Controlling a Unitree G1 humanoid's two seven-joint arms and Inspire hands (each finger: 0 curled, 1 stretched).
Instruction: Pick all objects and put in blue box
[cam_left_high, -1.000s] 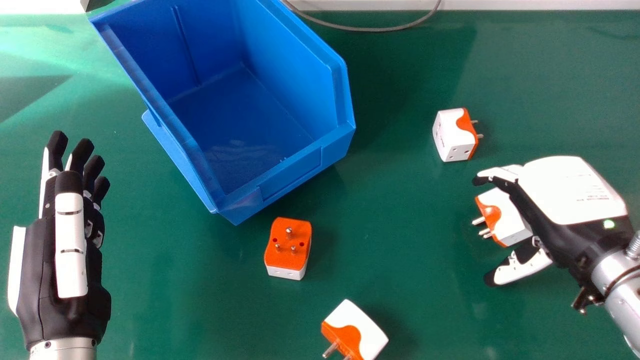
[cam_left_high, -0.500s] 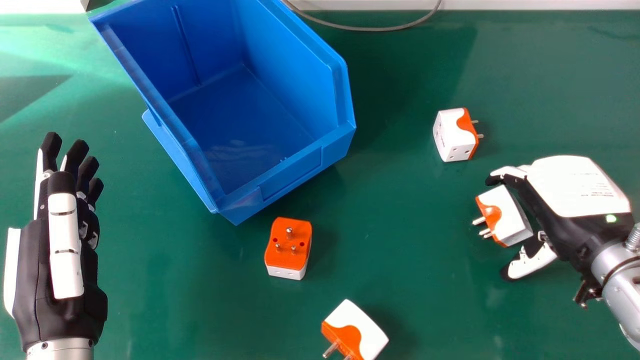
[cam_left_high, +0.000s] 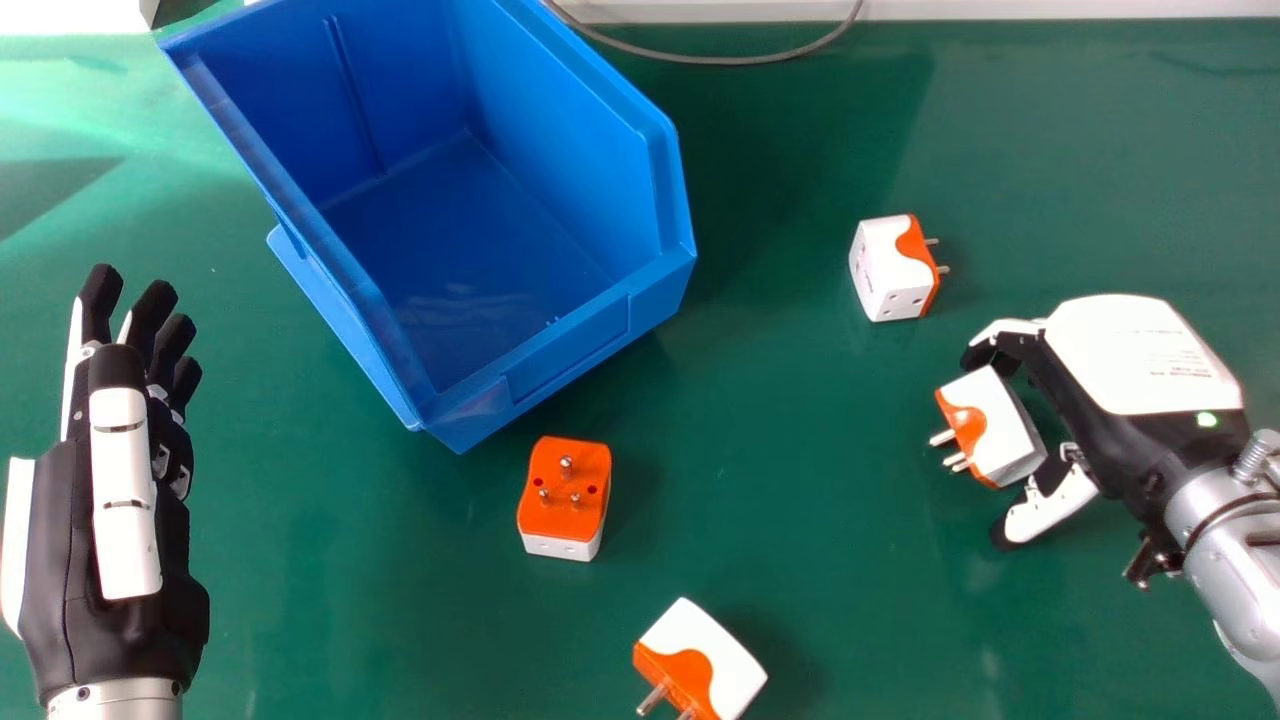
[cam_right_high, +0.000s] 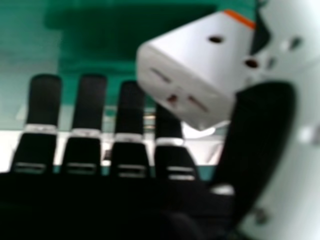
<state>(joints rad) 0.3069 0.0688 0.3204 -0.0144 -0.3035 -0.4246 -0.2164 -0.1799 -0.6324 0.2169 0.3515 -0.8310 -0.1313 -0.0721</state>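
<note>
Your right robot hand (cam_left_high: 1140, 355), far nearer than your left robot hand (cam_left_high: 125, 500), is open and seemingly grips nothing, with the white-and-orange adapter (cam_left_high: 1003, 425) on the table (cam_left_high: 760, 400) between its thumb and fingers, prongs facing away from the palm, so you should close across its body.
</note>
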